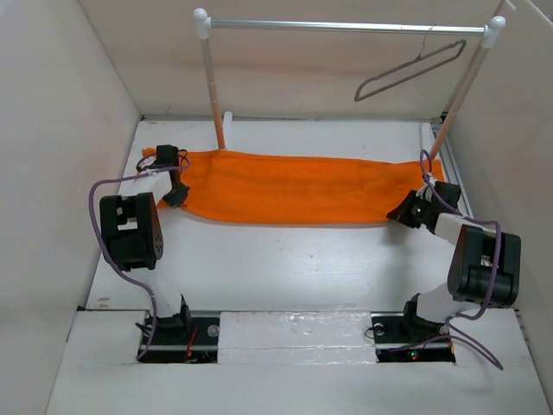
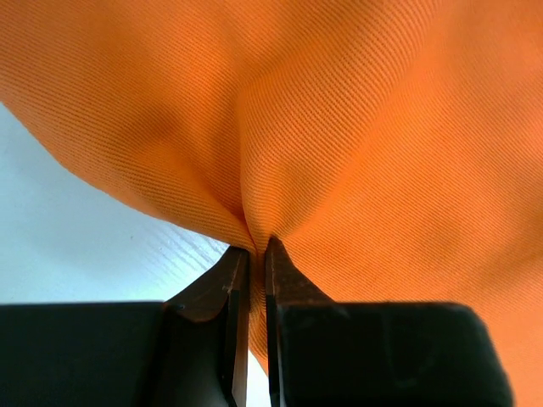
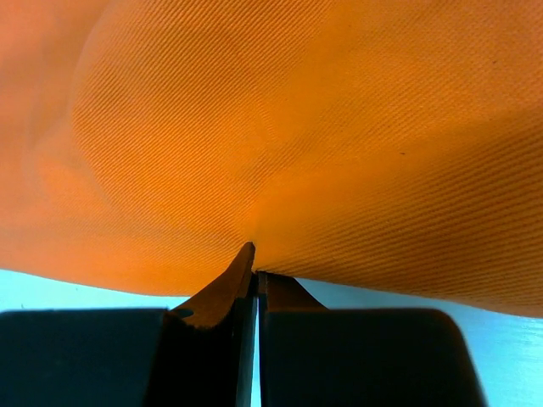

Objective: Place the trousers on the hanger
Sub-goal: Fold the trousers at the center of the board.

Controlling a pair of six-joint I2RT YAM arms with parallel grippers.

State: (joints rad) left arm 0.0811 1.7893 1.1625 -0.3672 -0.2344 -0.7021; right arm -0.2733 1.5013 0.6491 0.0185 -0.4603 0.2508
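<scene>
Expect soft, light, sag-prone cloth from the trousers (image 1: 294, 186), stretched along the far counter (image 1: 285, 268) below the hanger (image 1: 410, 69), with left claw (image 2: 254, 253) and right claw (image 3: 254, 261) each clamped on an end fold.

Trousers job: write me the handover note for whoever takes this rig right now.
Grippers: the left gripper is shut on the left end of the trousers; the right gripper is shut on their right end.
Things: the trousers lie spread lengthwise on the table; the hanger hangs bare from the rail, near its right post.
Done: both ends gripped.
Left: lift the trousers and get them onto the hanger.
</scene>
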